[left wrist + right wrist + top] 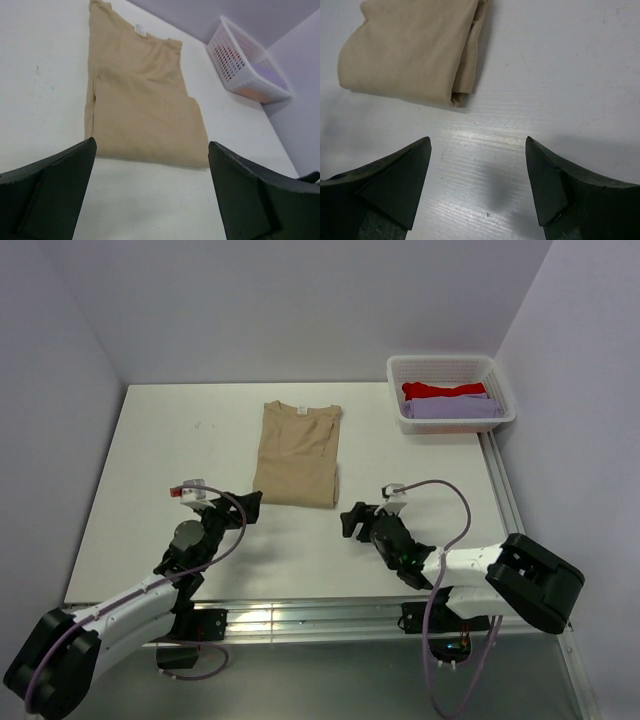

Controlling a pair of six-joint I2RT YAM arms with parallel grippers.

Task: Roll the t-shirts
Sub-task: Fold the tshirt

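Pale lavender-grey walls close in on three sides of the white table (160, 460), whose near and right edges carry an aluminium rail (330, 618). At the far right corner, close to both walls, a white lattice basket (441, 361) holds the red t-shirt (440, 390) and, in front of it, the lavender t-shirt (455, 408), both folded and lying inside. The tan t-shirt (297, 455) lies flat near the table's middle, folded lengthwise into a narrow strip with its collar and small white neck label (139, 30) toward the far wall and its hem toward the arms. Bare tabletop spreads wide to the left of it, and a broad strip separates it from the basket. The left gripper (152, 145) is raised just off the hem's near left corner, its jaws spread wide with nothing between them; its wrist view looks straight up the length of the shirt. The right gripper (478, 140) is low over the table off the hem's near right corner, jaws likewise wide and holding nothing, with only bare tabletop between the fingers. From its wrist view the stacked fold edges at that corner show, a little ahead and to the left, not touching either finger. Open table lies between the two grippers along the hem.
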